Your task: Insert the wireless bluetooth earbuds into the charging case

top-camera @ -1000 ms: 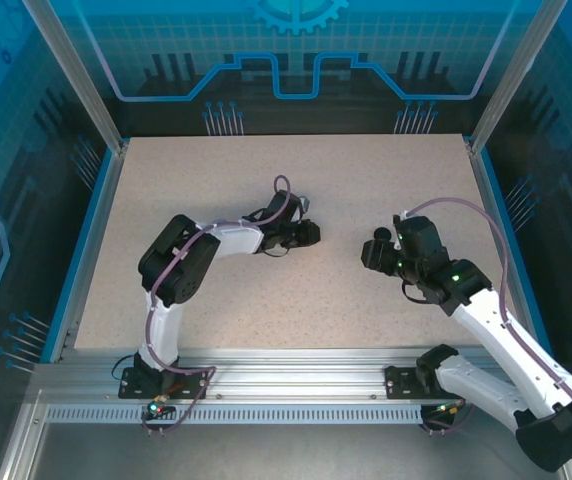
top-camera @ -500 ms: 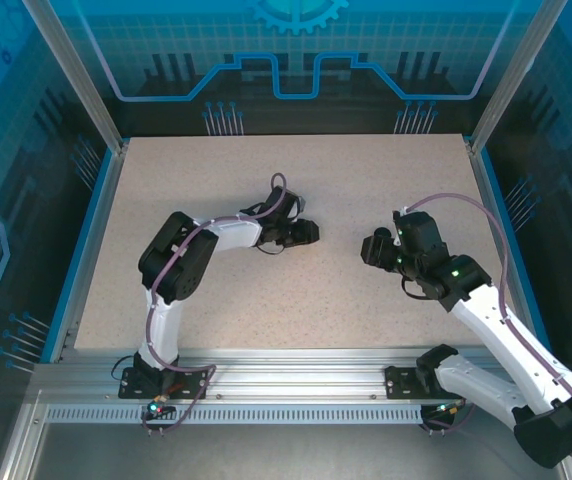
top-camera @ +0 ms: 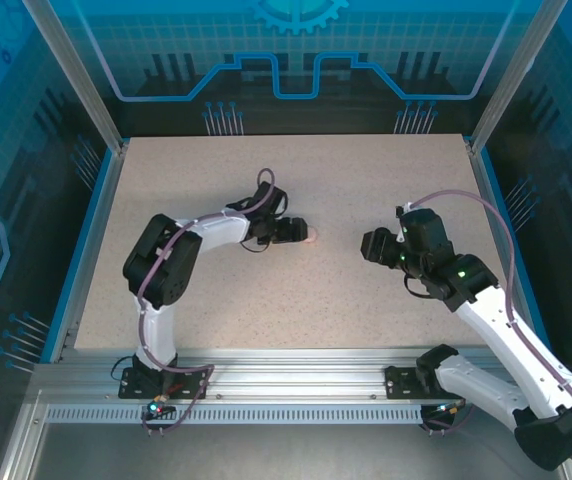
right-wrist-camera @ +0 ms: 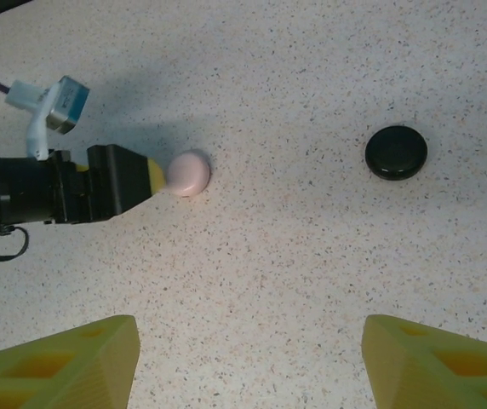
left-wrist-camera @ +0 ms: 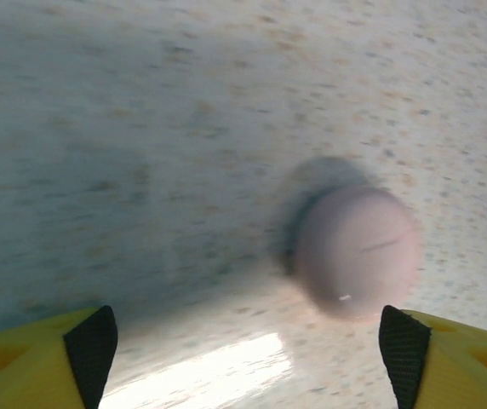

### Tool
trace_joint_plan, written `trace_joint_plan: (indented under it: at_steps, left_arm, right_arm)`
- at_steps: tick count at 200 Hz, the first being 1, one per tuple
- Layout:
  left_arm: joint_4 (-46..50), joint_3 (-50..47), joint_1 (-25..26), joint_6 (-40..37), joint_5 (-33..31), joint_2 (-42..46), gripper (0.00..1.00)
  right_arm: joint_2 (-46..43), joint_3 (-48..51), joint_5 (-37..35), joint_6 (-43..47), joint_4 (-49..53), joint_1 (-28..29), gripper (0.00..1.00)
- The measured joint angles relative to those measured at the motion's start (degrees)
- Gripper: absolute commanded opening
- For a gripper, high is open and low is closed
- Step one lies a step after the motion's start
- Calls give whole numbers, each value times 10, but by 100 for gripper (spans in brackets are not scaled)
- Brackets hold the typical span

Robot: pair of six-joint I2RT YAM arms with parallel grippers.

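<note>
A pale pink round charging case (left-wrist-camera: 358,251) lies shut on the speckled table, blurred, just ahead of my left gripper (left-wrist-camera: 248,345) and toward its right finger. That gripper is open, with bare table between its fingers. From the right wrist, the left gripper (right-wrist-camera: 151,175) has its yellow tip against the pink case (right-wrist-camera: 188,173). A black round case (right-wrist-camera: 396,152) lies shut further right. My right gripper (right-wrist-camera: 252,362) hangs open above bare table. From above, the pink case (top-camera: 311,236) sits at the left gripper's (top-camera: 298,232) tip, and the right gripper (top-camera: 371,246) is to its right. No earbuds are in sight.
The speckled table (top-camera: 206,180) is bounded by blue side rails and a metal frame at the near edge. The left arm's cable and white connector (right-wrist-camera: 46,104) stand above its wrist.
The left arm has swung its elbow left and pulled the gripper back a little, uncovering the pink case at its tip. The right gripper has barely shifted.
</note>
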State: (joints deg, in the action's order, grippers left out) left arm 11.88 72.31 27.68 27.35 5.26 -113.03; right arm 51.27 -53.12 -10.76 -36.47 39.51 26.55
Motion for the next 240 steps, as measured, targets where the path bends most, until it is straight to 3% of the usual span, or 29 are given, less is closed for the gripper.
trace_joint_plan:
  at_steps: [27, 51, 65, 124, 171, 213, 240]
  left_arm:
    - [31, -23, -21, -19, -32, 48, 89]
    - [46, -37, -23, -38, -56, 111, 93]
    - [48, -45, -23, -50, -66, 155, 99]
    - [-4, -137, -21, -111, -137, 351, 99]
    - [-180, -326, -19, -189, -203, 490, 99]
    - [-303, -397, -26, -297, -256, 520, 99]
    - [-368, -430, -91, -314, -251, 523, 99]
  right_arm:
    - [0, -7, -6, 4, 4, -1, 80]
    - [2, -20, -13, 16, 8, -4, 100]
    - [4, -28, -21, 22, 11, -5, 100]
    - [24, -69, -94, 63, 22, -34, 100]
    - [65, -58, -204, 96, -19, -62, 100]
    - [95, 18, -265, 110, -113, -105, 100]
    - [130, 41, -279, 97, -156, -163, 100]
